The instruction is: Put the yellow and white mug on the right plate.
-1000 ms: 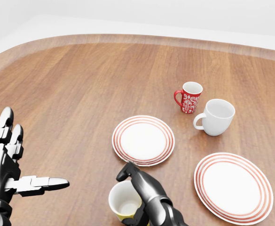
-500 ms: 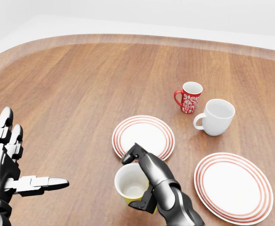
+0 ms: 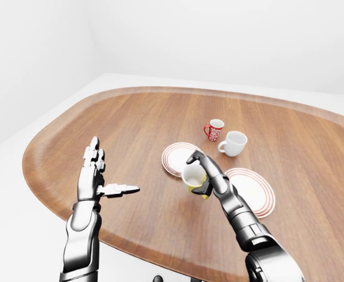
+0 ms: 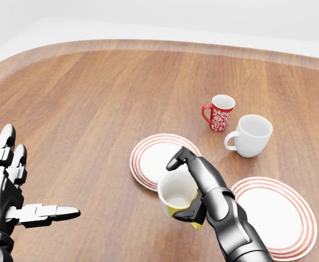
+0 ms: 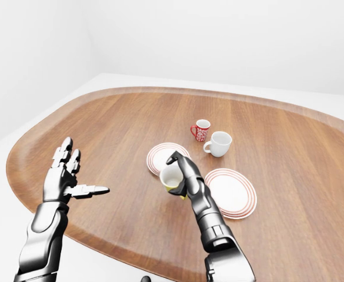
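The yellow and white mug (image 4: 177, 195) hangs above the table, tilted, with my right hand (image 4: 193, 188) shut on it. It sits just below the left red-ringed plate (image 4: 155, 155) in the head view and left of the right plate (image 4: 282, 215). My forearm covers the right plate's left edge. My left hand (image 4: 12, 191) floats open at the far left of the head view, fingers spread, holding nothing.
A red patterned mug (image 4: 220, 112) and a white mug (image 4: 251, 135) stand above the two plates in the head view. The wooden table's (image 3: 130, 123) curved edge runs along the left and bottom of the left-eye view.
My right hand has carried the mug up and to the right, from the bottom edge of the head view toward the right plate. The left hand has not moved.
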You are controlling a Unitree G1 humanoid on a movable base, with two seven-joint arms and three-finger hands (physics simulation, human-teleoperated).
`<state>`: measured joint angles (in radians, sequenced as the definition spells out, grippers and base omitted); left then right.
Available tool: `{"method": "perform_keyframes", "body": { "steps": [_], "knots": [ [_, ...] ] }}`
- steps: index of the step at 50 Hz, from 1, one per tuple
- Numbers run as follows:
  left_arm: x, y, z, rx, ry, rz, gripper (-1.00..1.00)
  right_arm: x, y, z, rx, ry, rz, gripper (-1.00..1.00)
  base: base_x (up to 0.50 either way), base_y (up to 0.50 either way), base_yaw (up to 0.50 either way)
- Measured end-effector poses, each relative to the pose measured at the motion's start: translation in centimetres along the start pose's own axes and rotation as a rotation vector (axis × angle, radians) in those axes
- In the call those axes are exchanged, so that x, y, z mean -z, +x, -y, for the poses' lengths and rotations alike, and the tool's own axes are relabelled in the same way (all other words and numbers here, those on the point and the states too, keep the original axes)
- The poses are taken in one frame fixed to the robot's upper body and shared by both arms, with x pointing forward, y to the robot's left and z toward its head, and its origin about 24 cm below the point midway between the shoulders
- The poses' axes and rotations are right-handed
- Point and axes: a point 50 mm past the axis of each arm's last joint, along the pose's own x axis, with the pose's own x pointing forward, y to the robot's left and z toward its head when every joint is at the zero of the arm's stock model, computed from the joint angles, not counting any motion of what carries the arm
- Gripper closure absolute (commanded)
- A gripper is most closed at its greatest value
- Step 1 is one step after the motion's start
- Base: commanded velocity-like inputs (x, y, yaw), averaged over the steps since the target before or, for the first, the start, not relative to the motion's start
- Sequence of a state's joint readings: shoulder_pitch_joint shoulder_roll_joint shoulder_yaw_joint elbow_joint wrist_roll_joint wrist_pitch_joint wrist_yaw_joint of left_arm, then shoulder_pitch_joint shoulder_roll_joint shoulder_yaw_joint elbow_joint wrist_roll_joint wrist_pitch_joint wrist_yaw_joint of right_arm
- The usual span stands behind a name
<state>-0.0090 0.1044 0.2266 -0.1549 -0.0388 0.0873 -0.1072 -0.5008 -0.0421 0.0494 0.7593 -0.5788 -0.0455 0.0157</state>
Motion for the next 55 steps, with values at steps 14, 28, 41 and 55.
{"method": "perform_keyframes", "body": {
  "steps": [14, 28, 41, 55],
  "knots": [
    [0.0, 0.0, 0.0, 0.000, 0.003, 0.002, -1.00, 2.8, 0.5, 3.3, 0.078, 0.015, -0.100, 1.00, 0.00, 0.00, 0.00],
    [0.0, 0.0, 0.1, 0.000, 0.006, -0.001, -1.00, 5.7, 0.1, 6.7, 0.162, 0.059, -0.229, 1.00, 0.00, 0.00, 0.00],
    [0.1, 0.0, 0.1, 0.002, 0.007, -0.005, -1.00, 7.6, -0.8, 9.2, 0.226, 0.106, -0.304, 1.00, 0.00, 0.00, 0.00],
    [0.2, 0.0, 0.2, 0.004, 0.009, -0.008, -1.00, 9.0, -1.6, 11.1, 0.288, 0.152, -0.360, 1.00, 0.00, 0.00, 0.00]
  ]
}}
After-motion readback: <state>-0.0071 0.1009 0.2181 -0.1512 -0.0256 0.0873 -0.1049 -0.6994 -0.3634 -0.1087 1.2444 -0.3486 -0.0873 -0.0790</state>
